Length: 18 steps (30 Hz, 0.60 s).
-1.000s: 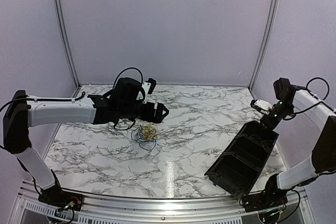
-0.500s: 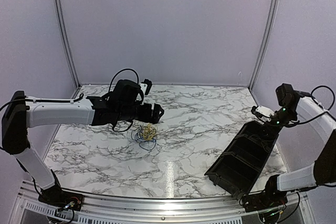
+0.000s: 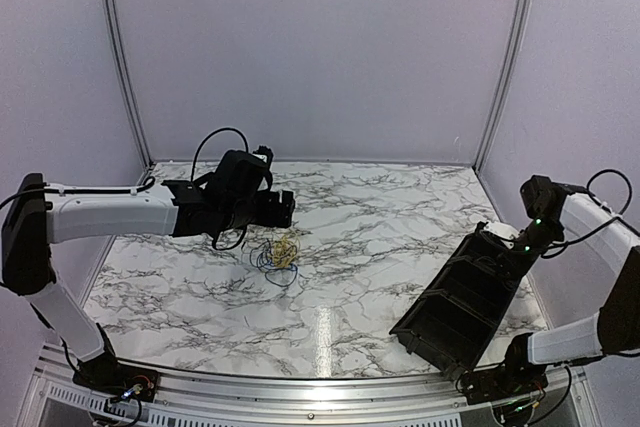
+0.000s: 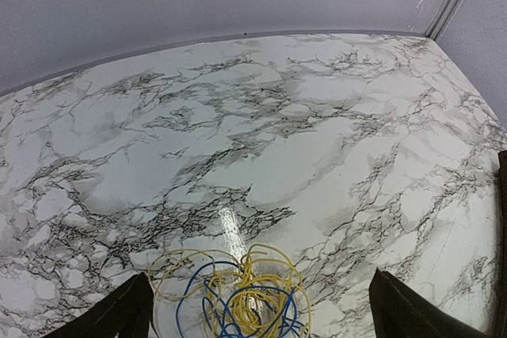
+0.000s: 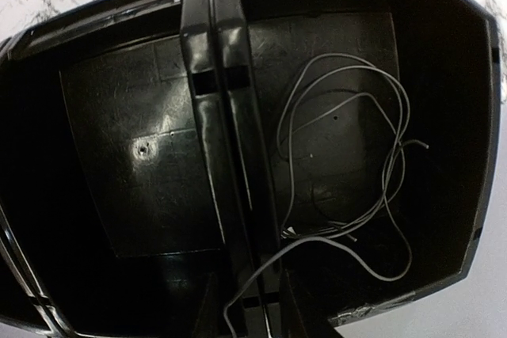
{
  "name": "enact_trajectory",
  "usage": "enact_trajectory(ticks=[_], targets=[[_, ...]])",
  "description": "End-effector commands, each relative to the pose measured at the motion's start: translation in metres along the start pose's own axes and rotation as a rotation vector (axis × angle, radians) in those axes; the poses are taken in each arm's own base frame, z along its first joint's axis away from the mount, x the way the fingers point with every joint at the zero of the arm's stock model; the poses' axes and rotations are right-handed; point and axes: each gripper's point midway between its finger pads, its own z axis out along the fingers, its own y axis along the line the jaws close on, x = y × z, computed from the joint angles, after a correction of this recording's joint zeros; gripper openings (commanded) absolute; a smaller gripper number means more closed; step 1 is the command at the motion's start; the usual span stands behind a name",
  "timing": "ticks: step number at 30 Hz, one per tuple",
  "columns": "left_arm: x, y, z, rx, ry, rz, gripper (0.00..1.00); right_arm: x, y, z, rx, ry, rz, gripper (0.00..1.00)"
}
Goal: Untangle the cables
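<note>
White marble-patterned tabletop (image 3: 380, 237), glossy with grey veins, carries the cables (image 3: 277, 252) left of centre. They form a small knot of thin yellow and blue wires. The yellow is coiled in tight round loops over the blue, which spills out in wider curves on the near side.

Just above and behind the knot hangs the left gripper (image 3: 283, 209). Its two dark fingers (image 4: 119, 314) are spread wider than the knot and hold nothing. In its wrist view the knot lies between them, clear of both.

Well apart, by the table's right edge, sits a black plastic bin (image 3: 465, 297) with a raised divider. It holds one more wire (image 5: 348, 156), thin and grey-looking, lying in loose open loops on the scuffed floor of one compartment, with one end crossing the divider.

The right gripper (image 3: 500, 234) hovers at the bin's far rim; its jaws are slightly parted. Plain lilac walls (image 3: 320, 47) close in the table
</note>
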Motion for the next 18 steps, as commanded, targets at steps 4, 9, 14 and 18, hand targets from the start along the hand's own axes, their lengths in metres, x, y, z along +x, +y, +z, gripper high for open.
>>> enact_trajectory(ticks=[4,9,14,18], targets=[[0.007,0.021,0.002,-0.132,0.029,0.010,0.99,-0.005,0.000,-0.002,-0.014,0.004,0.016,0.11],[0.004,0.029,0.001,-0.178,0.012,0.010,0.99,-0.010,-0.006,-0.009,0.007,-0.005,0.018,0.00],[0.012,0.015,0.008,-0.112,0.057,0.052,0.99,-0.029,-0.026,-0.019,0.086,-0.069,0.012,0.00],[0.019,0.003,0.012,-0.052,0.086,0.086,0.99,-0.042,-0.039,-0.009,0.105,-0.097,0.007,0.00]])
